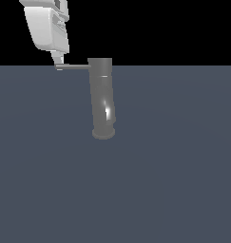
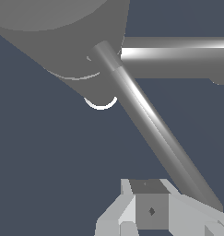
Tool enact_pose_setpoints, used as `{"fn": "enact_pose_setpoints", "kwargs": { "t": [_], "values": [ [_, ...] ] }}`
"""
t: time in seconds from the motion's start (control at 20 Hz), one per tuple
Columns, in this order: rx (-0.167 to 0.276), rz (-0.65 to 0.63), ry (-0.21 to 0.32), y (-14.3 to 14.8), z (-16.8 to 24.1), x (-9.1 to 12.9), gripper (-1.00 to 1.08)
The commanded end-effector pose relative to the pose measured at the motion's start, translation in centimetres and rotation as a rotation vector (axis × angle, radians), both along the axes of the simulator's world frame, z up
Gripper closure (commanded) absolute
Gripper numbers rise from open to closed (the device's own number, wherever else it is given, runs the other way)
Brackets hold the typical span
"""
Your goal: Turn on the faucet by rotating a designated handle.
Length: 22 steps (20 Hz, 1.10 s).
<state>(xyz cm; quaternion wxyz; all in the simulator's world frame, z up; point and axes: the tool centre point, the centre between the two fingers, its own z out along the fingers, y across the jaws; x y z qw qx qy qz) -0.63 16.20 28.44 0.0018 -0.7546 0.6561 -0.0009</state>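
Note:
The faucet [image 1: 102, 97] is a tall, slightly leaning grey cylinder with a flared base, standing mid-scene. Its handle [image 1: 73, 67] is a thin grey bar sticking out from the top toward the exterior view's left. My white gripper [image 1: 57, 60] hangs from above at the handle's outer tip, touching or nearly touching it. In the wrist view the handle [image 2: 150, 124] runs diagonally from the faucet body [image 2: 53, 41] to just beside my fingertips [image 2: 152, 212]. The fingers look closed together with nothing between them.
The faucet stands on a flat dark blue-grey surface [image 1: 174, 180]. In the wrist view a second shiny grey cylindrical part [image 2: 178, 55] shows beside the faucet body.

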Motion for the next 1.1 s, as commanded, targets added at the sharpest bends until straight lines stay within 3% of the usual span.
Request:
{"fn": "enact_pose_setpoints", "kwargs": {
  "t": [0.0, 0.05, 1.05],
  "values": [
    [-0.002, 0.002, 0.004, 0.0, 0.0, -0.7, 1.08],
    [-0.001, 0.000, 0.000, 0.0, 0.0, -0.2, 1.08],
    [-0.001, 0.001, 0.003, -6.5, 0.0, -4.9, 1.08]
  ]
}}
